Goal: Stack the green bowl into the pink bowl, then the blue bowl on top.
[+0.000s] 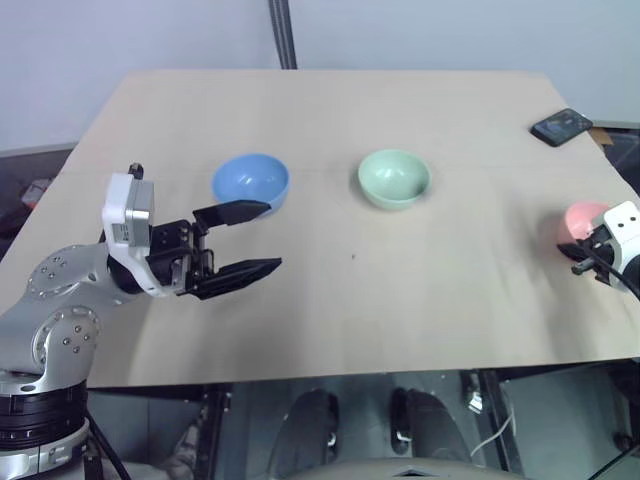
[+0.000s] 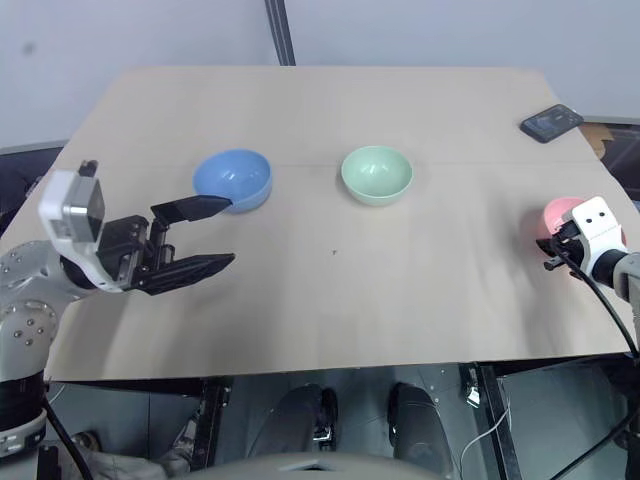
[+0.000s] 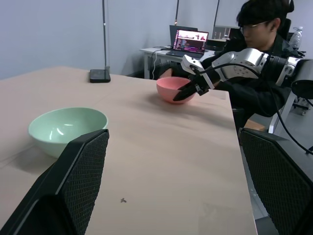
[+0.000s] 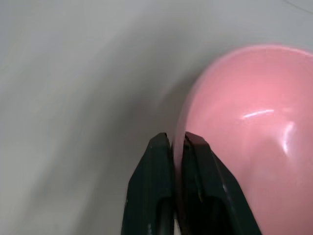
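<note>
Currently the right gripper is clamped on the near rim of the pink bowl, one finger outside the wall and one inside, with the rim pinched thin between them. The pink bowl sits at the right edge of the wooden table, well apart from the other two bowls. The green bowl rests near the table's middle; the blue bowl rests to its left. Both stand upright and empty.

The left gripper hovers with its fingers wide apart and holds nothing. It points across the table, just in front of the blue bowl.

Procedure for the step in hand, as judged from this layout:
1. Confirm that the pinch on the pink rim is seated deep enough that the bowl will not pivot when moved.
2. Bring the pink bowl inward toward the table's middle, since its present place at the edge leaves little margin for stacking.
3. Keep the bowl level during travel; a one-sided rim grip is likely to let it tilt.
4. Set it down flat before releasing, then address the green bowl.

View comparison: the right wrist view shows the finger-to-rim contact directly, which the head views do not resolve. The left wrist view shows the right gripper at the pink bowl from the side, plus a person seated beyond the table, a laptop and a dark phone. The head views show a phone at the far right corner.
</note>
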You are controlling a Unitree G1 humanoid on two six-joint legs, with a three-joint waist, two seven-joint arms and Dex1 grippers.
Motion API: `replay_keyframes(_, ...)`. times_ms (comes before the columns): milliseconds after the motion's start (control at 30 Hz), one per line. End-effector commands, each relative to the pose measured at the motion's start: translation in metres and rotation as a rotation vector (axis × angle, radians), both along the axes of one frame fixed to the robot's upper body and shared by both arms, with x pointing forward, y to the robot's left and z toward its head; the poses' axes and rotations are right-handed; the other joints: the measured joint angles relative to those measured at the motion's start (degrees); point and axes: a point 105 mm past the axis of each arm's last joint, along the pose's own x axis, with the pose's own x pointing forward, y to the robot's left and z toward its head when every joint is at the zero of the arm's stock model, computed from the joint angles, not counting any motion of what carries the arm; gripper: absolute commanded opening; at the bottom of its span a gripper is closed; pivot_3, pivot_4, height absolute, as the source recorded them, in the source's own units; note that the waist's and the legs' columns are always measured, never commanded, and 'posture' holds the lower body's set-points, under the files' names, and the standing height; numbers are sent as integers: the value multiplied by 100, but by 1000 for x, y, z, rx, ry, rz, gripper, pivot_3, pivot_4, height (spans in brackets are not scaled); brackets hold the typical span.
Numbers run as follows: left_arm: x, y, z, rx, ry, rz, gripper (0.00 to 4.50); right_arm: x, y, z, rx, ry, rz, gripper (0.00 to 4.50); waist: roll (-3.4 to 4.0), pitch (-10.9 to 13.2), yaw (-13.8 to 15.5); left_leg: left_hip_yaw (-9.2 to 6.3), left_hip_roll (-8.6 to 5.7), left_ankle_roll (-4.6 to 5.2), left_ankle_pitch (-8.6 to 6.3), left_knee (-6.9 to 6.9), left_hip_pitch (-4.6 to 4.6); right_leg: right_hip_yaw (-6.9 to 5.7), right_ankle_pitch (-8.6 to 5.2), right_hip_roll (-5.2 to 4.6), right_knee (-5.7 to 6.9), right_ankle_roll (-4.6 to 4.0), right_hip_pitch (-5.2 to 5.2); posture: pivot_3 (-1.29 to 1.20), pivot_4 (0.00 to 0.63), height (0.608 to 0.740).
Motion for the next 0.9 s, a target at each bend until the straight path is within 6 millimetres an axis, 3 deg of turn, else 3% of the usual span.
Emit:
replay_keyframes(33,-3,-2,4,-11,-32,20,4500,4,24,26,-33,-98,106,46,1,0,-1,0,0,0,0,0,0,0,0,0,0,0,0,0,150,740)
replay_keyframes(133,-1,4,-2,-9,-25,69,4500,-5,75,38,15,-143,315,46,2,0,-8,-1,1,-1,0,0,-2,0,0,0,0,0,-2,0,150,740)
replay_keyframes(200,2,11,-5,-13,-17,118,4500,-21,121,38,49,-132,496,46,2,0,-24,0,5,-2,1,0,-1,0,0,3,0,0,-2,0,150,740)
replay_keyframes(267,7,21,-13,-2,-13,189,4500,-41,173,29,73,-105,680,46,2,0,-19,-5,9,-6,3,0,0,-1,0,6,3,0,-2,0,150,740)
replay_keyframes(333,11,26,-18,10,-13,232,4500,-57,205,18,75,-77,800,46,2,0,-11,-6,9,-7,3,-1,2,-3,-1,6,5,-1,-2,0,150,740)
replay_keyframes(400,14,27,-18,0,-15,252,4500,-63,224,7,60,-64,864,46,0,0,16,-8,8,-7,3,0,1,-5,-5,5,5,-6,-2,0,150,740)
replay_keyframes(567,17,23,-15,3,-22,253,4500,-57,246,-11,20,2,925,46,-26,-14,10,-19,-6,-2,1,11,-3,-13,-13,-12,3,-21,6,0,150,740)
replay_keyframes(667,18,20,-15,14,-26,261,4500,-53,253,-6,74,9,933,1048,-27,-15,2,-20,1,-6,3,10,2,-14,-13,-4,8,-23,6,0,150,740)
replay_keyframes(833,25,20,-17,62,-6,304,4500,-52,251,10,103,-55,914,3650,-24,-13,15,-20,1,-11,6,9,-3,-14,-2,-2,16,-7,-1,0,150,740)
replay_keyframes(900,33,20,-15,98,-20,330,4500,-55,247,21,134,-114,893,4400,-25,-13,28,-20,-1,-10,6,9,-4,-15,-2,-3,14,-7,-1,0,150,740)
